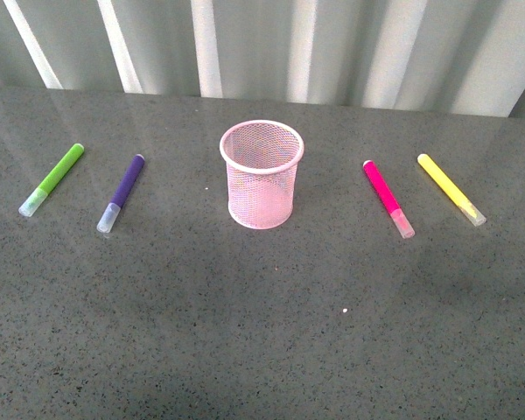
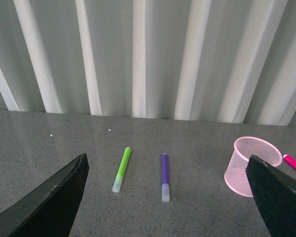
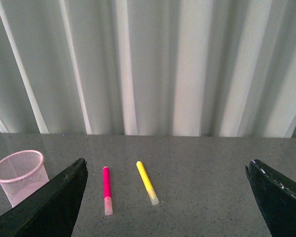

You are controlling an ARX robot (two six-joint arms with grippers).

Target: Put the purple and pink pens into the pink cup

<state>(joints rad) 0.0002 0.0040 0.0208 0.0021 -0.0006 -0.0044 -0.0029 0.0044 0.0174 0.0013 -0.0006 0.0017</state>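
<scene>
The left tool [image 2: 166, 157] is released: its two dark fingers [image 2: 54, 202] stand spread wide with nothing between them, raised above the surface [image 1: 262, 332]. In its wrist view the purple pen [image 2: 165, 177] and the green marker [image 2: 121, 169] lie beyond the gap between the fingers. The right tool [image 3: 166, 162] is likewise released, fingers [image 3: 49, 207] wide apart and holding nothing, with the pink pen [image 3: 107, 190] and the yellow marker [image 3: 147, 182] lying ahead of it.

In the front view the pink cup [image 1: 262, 175] stands upright near the middle of the grey speckled surface, mouth up. The purple pen [image 1: 122, 193] lies flat to the cup's left, well apart from it, with its pale cap toward the robot. The green marker [image 1: 52, 180] lies further left, roughly parallel to it. The pink pen [image 1: 388, 199] lies flat to the cup's right, apart from it, its pale cap also toward the robot. The yellow marker [image 1: 451, 189] lies further right, beside the pink pen without touching it. A pale ribbed wall [image 1: 262, 44] rises behind the surface.
</scene>
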